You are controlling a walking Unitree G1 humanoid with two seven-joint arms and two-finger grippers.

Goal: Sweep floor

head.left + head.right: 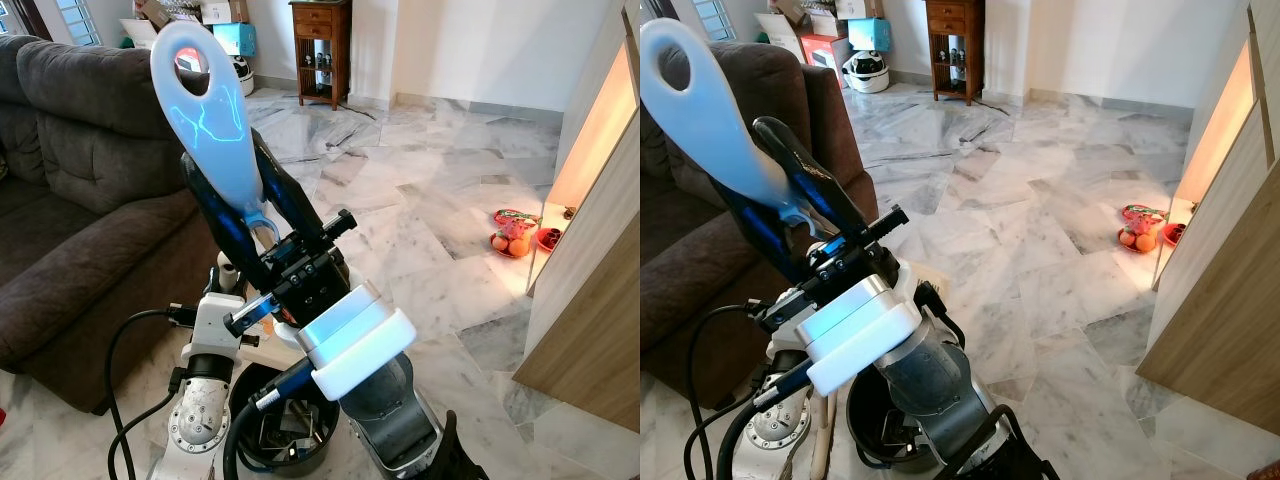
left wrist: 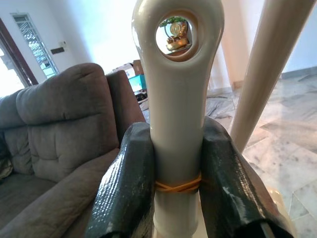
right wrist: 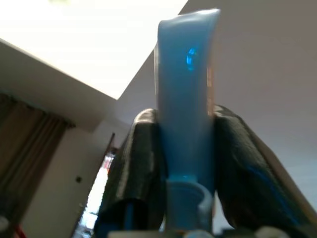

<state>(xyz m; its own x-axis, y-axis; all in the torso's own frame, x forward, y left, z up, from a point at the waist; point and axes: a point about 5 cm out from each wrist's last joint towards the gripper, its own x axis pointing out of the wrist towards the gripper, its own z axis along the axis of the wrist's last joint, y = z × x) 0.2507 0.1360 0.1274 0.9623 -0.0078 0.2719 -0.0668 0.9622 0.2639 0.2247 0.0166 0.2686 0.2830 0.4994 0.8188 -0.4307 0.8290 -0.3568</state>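
Sofa (image 1: 70, 190), 9 o'clock. Left end effector (image 2: 176, 183) clamped on cream handle (image 2: 177, 99). Right end effector (image 1: 240, 200) clamped on blue handle (image 1: 205, 110), raised at 12 o'clock. Marble floor (image 1: 420, 230), 1–3 o'clock: sweeping apparently not begun. Fruit plate (image 1: 512, 240), 3 o'clock.

Counting the room's contents
One grey sofa (image 1: 70, 190) is sitting at left, one wooden cabinet (image 1: 322, 50) is standing far back, and two handles are showing: one blue handle (image 1: 205, 120), one cream handle (image 2: 176, 114).
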